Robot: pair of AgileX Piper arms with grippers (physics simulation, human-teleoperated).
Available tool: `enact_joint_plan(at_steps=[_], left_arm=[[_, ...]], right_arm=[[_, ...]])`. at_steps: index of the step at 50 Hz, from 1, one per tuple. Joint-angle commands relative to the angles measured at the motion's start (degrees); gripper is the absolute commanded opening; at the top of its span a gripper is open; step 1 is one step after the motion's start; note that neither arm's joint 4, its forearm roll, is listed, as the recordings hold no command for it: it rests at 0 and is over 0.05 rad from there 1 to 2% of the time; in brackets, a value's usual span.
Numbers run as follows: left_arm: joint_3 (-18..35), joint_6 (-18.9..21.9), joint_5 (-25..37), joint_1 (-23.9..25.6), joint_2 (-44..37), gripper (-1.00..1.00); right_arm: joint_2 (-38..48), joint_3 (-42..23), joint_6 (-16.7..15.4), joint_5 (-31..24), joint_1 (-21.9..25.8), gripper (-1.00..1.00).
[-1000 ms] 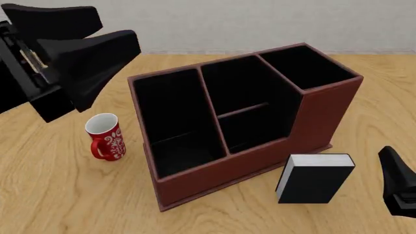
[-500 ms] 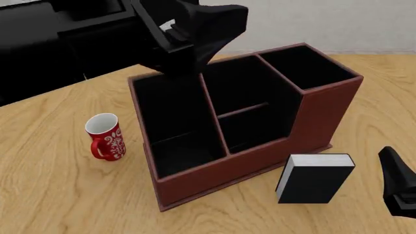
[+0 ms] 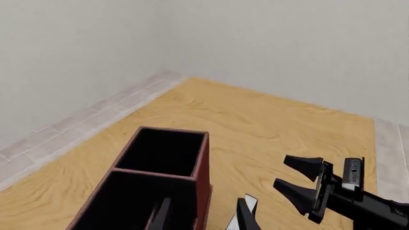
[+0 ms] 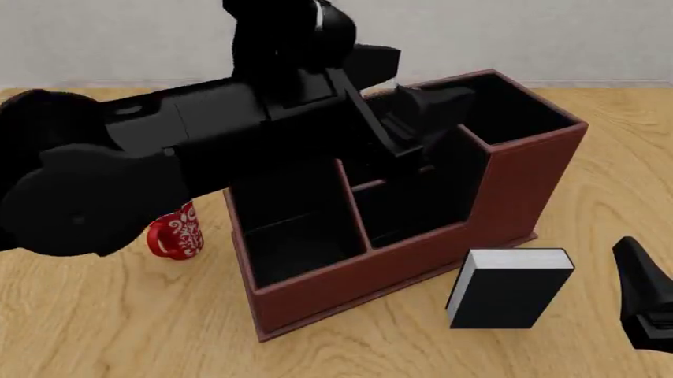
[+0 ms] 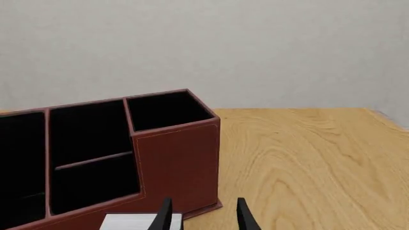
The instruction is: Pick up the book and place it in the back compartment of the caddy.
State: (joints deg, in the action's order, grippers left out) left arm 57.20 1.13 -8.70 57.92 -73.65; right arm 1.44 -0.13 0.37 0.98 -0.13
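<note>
While the left arm (image 4: 158, 169) fills the frame's upper left, its jaws apart over the caddy (image 4: 421, 220), the book (image 4: 508, 288) stands upright on the worktop (image 4: 105, 315) at lower right, just before the caddy; the right gripper (image 5: 203, 214), jaws apart, sits beside it.

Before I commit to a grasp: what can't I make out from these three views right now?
- Back compartment: front view, its floor and rear hidden behind the left arm.
- Mug: front view, the left arm covers its top.
- Right gripper: front view, cut by the edge; jaws apart in the right wrist view.
- Book: right wrist view, only its white top edge shows.
</note>
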Motion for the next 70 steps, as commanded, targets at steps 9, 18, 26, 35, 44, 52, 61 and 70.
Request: enact_joint_plan(at_steps=[9,18,26,35,44,52,61,70], left_arm=[[-2.01,0.88,-4.67,2.6,-6.92,1.0],[-2.63,0.02,-6.85,1.12,-9.31,1.0],[-3.66,0.38,-7.81,2.53,-9.66,1.0],[-3.76,-1.29,-7.42,4.29,-10.77,1.0],[-2.71,-2.04,-5.56,5.7,-11.57,1.0],[-2.27,-3.09,-4.26,6.7,-12.65,1.0],[-1.71,-2.33,-3.41,7.91,-14.52,1.0],[-1.23,-1.95,-2.61,7.25,-15.37,1.0]], right_arm=[[0.59,0.02,0.05,0.55,0.0,1.0],[0.84,0.06,-0.06,0.92,0.01,1.0],[0.69,0.06,-0.04,0.76,0.0,1.0],[0.74,0.06,0.06,0.72,-0.01,1.0],[0.8,0.07,0.05,0.8,-0.01,1.0],[0.38,0.05,-0.05,0.45,0.01,1.0],[0.37,0.07,-0.01,0.42,0.0,1.0],[0.98,0.1,0.04,1.01,0.0,1.0]])
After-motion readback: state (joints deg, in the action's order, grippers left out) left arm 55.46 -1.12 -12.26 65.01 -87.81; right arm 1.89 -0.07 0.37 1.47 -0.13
